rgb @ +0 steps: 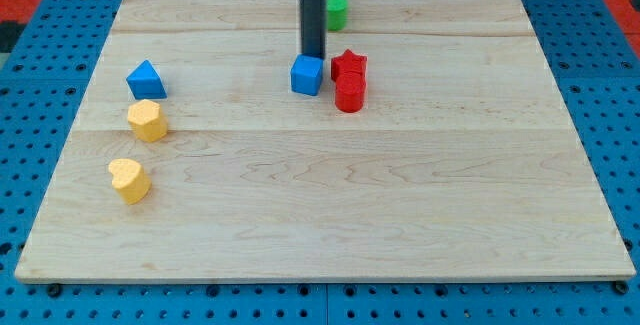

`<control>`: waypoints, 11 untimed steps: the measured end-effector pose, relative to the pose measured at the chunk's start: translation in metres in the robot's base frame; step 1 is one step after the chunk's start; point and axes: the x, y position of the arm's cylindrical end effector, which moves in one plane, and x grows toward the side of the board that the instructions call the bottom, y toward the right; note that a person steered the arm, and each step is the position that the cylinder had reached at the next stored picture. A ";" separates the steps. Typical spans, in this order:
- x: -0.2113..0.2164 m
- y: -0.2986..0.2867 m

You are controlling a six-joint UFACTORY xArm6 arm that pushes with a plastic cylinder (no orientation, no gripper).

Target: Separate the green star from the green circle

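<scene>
My tip (312, 55) has no claw to report and sits just behind the blue cube (307, 75), so driving toward the half-hidden green blocks (336, 3) risks shoving both together.

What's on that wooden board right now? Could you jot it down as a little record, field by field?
Surface: wooden board on a blue pegboard
My tip: just behind the blue cube
Green blocks: at the view's top, partly hidden by the rod; shapes unclear
Red blocks: star touching a second red block, right of the cube
View's left: blue triangle, yellow hexagon, yellow heart
</scene>
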 end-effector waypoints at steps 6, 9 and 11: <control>-0.132 0.041; -0.076 0.107; -0.074 0.203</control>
